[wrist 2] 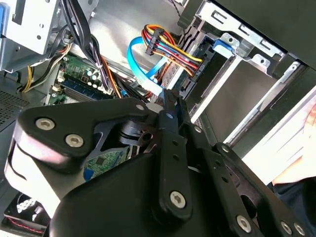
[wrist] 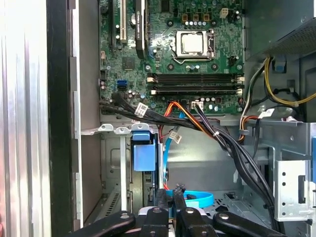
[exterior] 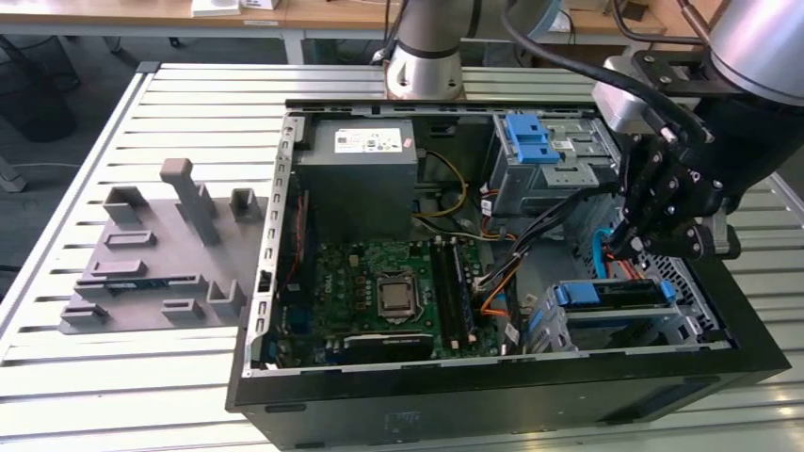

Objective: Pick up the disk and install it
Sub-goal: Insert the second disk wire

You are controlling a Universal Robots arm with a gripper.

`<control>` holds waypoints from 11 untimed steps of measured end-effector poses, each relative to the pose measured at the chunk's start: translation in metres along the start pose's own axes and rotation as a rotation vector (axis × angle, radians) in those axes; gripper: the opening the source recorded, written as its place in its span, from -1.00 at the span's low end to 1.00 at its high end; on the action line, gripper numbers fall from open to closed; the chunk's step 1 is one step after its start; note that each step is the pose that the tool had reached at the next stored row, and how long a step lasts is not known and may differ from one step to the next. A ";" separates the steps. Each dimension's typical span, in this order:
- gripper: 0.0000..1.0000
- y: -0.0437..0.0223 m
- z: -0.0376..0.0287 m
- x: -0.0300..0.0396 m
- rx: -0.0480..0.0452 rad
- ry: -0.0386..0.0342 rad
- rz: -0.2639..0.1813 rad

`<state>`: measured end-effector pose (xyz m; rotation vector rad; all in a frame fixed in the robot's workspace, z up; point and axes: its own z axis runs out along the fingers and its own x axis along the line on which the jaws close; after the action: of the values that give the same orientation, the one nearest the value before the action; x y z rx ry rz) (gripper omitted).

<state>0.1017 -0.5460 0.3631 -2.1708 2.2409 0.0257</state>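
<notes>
Slatted metal tabletop [exterior: 188,104] carried an open computer case [exterior: 503,377]. Inside it, near the front corner, the disk [exterior: 612,294] sat in a drive bay, showing mostly its blue carrier (label hidden). Just above, the gripper [exterior: 624,247] hung with fingers nearly closed on a blue cable.

This looks like a robotics lab or electronics workshop. An opened black desktop computer case [exterior: 503,377], its green motherboard [exterior: 377,292] exposed, lies on a ribbed aluminium-slat workbench [exterior: 151,395] beside a grey plastic fixture block with upright holders [exterior: 157,254]. The silver robot arm base [exterior: 425,56] is bolted at the bench's far edge, with pale wooden desks [exterior: 188,14] behind.
</notes>
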 end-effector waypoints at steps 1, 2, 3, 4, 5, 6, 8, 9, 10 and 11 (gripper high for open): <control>-0.69 -0.0005 0.0006 0.0001 -0.0004 -0.0083 0.000; -0.69 -0.0012 0.0011 0.0003 -0.0008 -0.0173 0.000; -0.69 -0.0018 0.0019 0.0005 -0.0012 -0.0254 0.000; -0.69 -0.0022 0.0029 0.0009 -0.0013 -0.0290 0.000; -0.69 -0.0023 0.0042 0.0013 -0.0014 -0.0300 0.000; -0.69 -0.0023 0.0055 0.0021 -0.0014 -0.0296 0.000; -0.69 -0.0024 0.0088 0.0051 -0.0014 -0.0295 0.000; -0.69 -0.0024 0.0104 0.0065 -0.0014 -0.0295 0.000; -0.69 -0.0025 0.0114 0.0078 -0.0014 -0.0284 0.000; -0.69 -0.0025 0.0126 0.0092 -0.0013 -0.0267 0.000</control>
<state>0.1040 -0.5549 0.3503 -2.1576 2.2276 0.0559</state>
